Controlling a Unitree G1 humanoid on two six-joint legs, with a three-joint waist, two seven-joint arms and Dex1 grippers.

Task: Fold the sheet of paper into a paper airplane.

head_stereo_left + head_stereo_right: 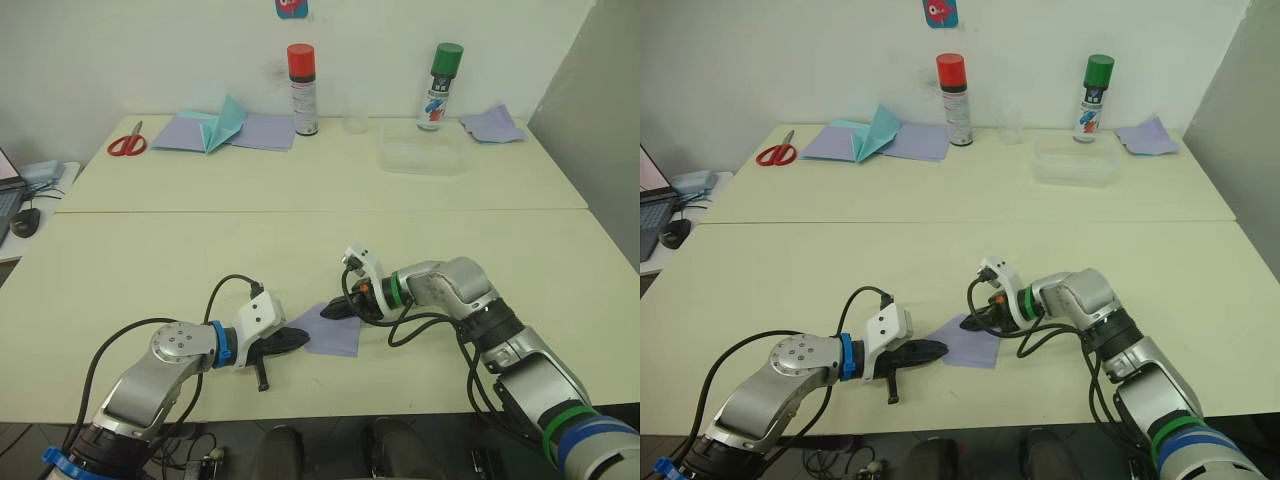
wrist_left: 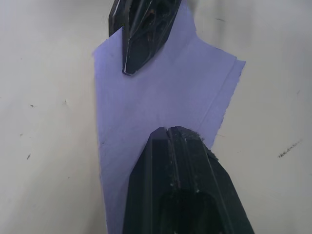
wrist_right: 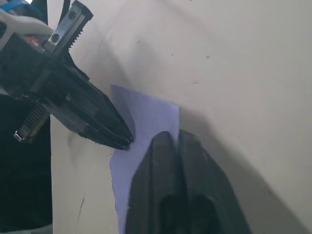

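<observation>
The sheet of paper (image 1: pixel 338 334) is lavender and lies flat on the cream table near its front edge, with a crease line along one side (image 2: pixel 214 105). My left gripper (image 1: pixel 301 338) comes in from the left, fingers shut, its tip resting on the sheet's left part (image 2: pixel 168 130). Opposite it, my right gripper (image 1: pixel 326 313) reaches in from the right with fingers shut, its tip on the sheet's far left corner (image 3: pixel 168 135). The two tips sit a few centimetres apart over the paper. No finished paper airplane shape is visible in the sheet.
At the back of the table: red scissors (image 1: pixel 127 144), a teal paper plane on lavender sheets (image 1: pixel 218 128), a red-capped spray can (image 1: pixel 302 90), a clear cup (image 1: pixel 355 120), a clear plastic box (image 1: pixel 422 152), a green-capped can (image 1: pixel 438 88), a lavender scrap (image 1: pixel 492 124).
</observation>
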